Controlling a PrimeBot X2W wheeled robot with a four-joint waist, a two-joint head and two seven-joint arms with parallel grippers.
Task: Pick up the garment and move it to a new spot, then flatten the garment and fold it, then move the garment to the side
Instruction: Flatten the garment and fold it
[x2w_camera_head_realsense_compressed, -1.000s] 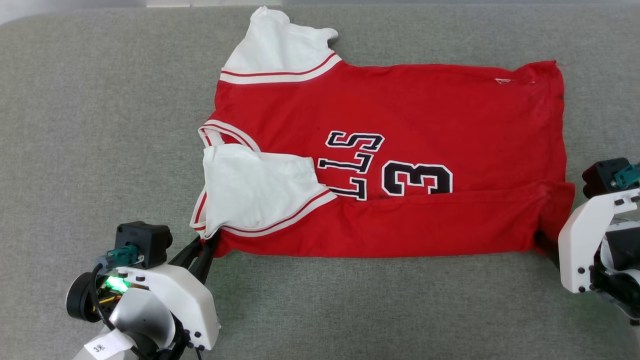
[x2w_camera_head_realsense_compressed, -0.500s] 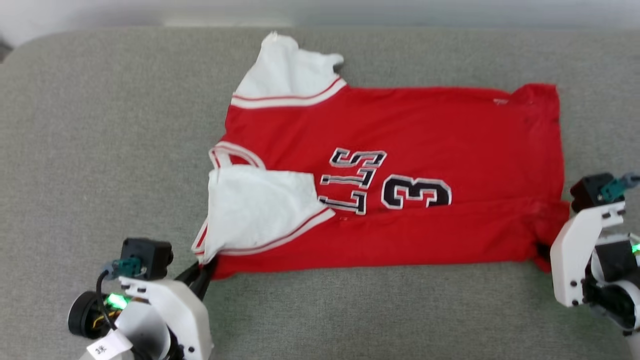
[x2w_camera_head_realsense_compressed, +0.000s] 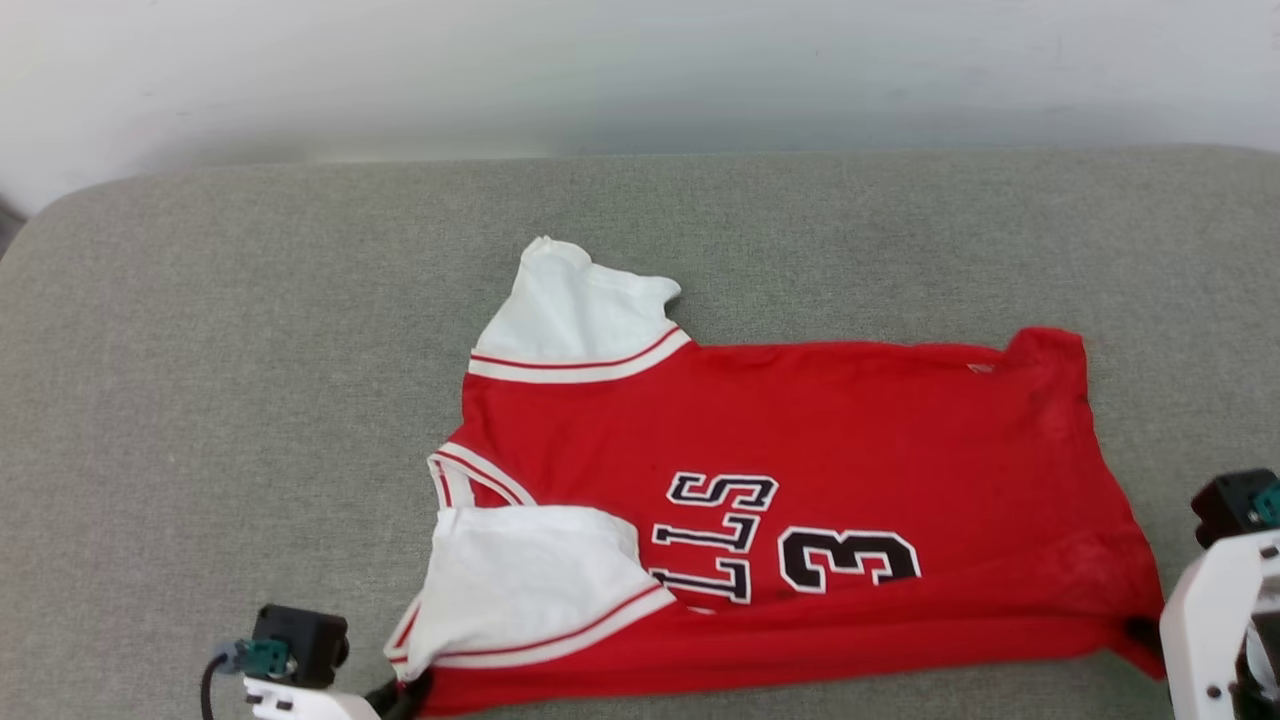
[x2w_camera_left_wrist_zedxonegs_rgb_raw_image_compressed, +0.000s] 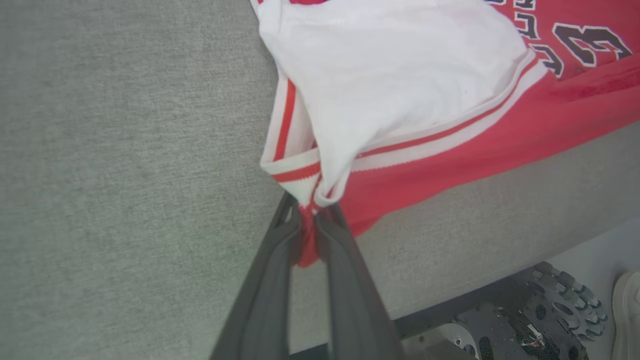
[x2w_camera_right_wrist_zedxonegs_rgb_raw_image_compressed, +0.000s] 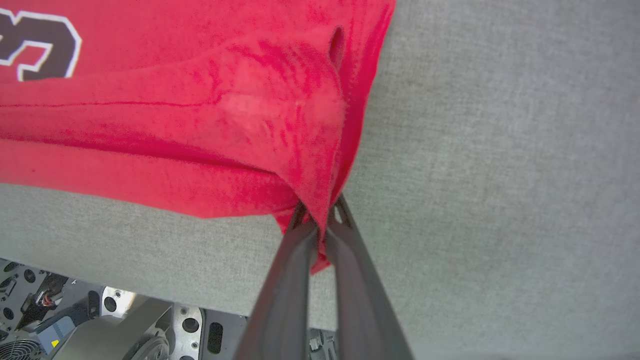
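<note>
Left hand (x2w_camera_left_wrist_zedxonegs_rgb_raw_image_compressed: 310, 216): clenched on the garment (x2w_camera_head_realsense_compressed: 800, 430) at its near collar-end corner, where the striped cuff of the folded-in white sleeve (x2w_camera_head_realsense_compressed: 530, 580) meets red cloth; a tuft of red shows between the fingers.
Right hand (x2w_camera_right_wrist_zedxonegs_rgb_raw_image_compressed: 322, 210): clenched on the near hem corner, cloth drawn to a peak at the fingertips.
Garment: red jersey, front up on the grey fabric counter (x2w_camera_head_realsense_compressed: 250, 350), collar toward the robot's left, hem toward its right. Near long edge folded over, the fold line just below the black lettering and "3" (x2w_camera_head_realsense_compressed: 848, 560). Far white sleeve (x2w_camera_head_realsense_compressed: 580, 315) lies spread flat.
Both held corners sit near the counter's front edge.
</note>
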